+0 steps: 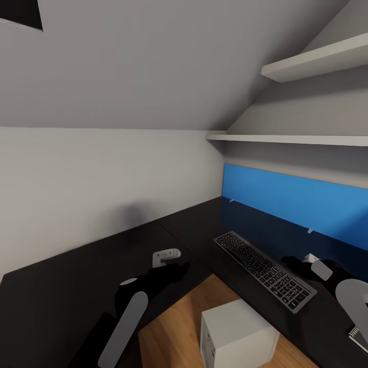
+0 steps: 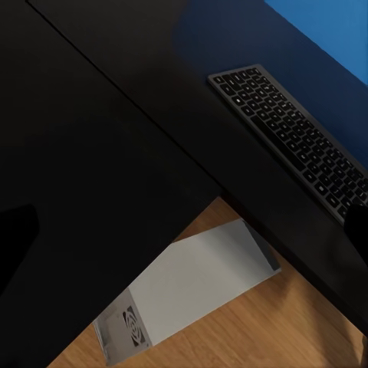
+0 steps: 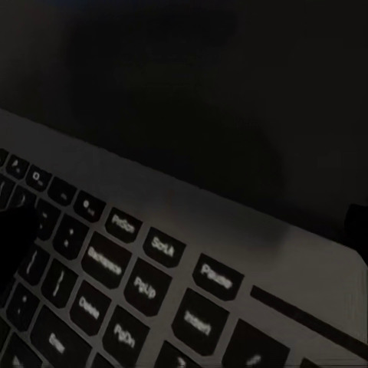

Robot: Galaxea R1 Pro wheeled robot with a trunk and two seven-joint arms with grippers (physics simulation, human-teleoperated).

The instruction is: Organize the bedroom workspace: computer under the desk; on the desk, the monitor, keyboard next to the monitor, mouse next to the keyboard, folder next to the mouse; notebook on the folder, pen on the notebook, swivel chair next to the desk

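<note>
The keyboard (image 1: pixel 265 270) (image 2: pixel 295 138) (image 3: pixel 115 284) lies on the right wing of the glossy black desk (image 1: pixel 61 291), in front of its blue back panel (image 1: pixel 301 202). The pale computer (image 1: pixel 237 335) (image 2: pixel 188 295) stands on the wooden floor in the desk's inner corner, by the front edge. My left gripper (image 1: pixel 171 273) hovers over the desk corner, open and holding nothing. My right gripper (image 1: pixel 295 265) hangs low over the keyboard's right end, with its fingers (image 3: pixel 14 238) spread open. What looks like a corner of the notebook (image 1: pixel 359 336) shows at the right edge. The monitor, mouse, folder, pen and swivel chair are out of view.
Two white wall shelves (image 1: pixel 291 138) (image 1: pixel 317 61) hang above the right wing under a sloped ceiling. A plain white wall (image 1: pixel 102 174) backs the left wing. Wooden floor (image 1: pixel 168 332) fills the nook between the wings.
</note>
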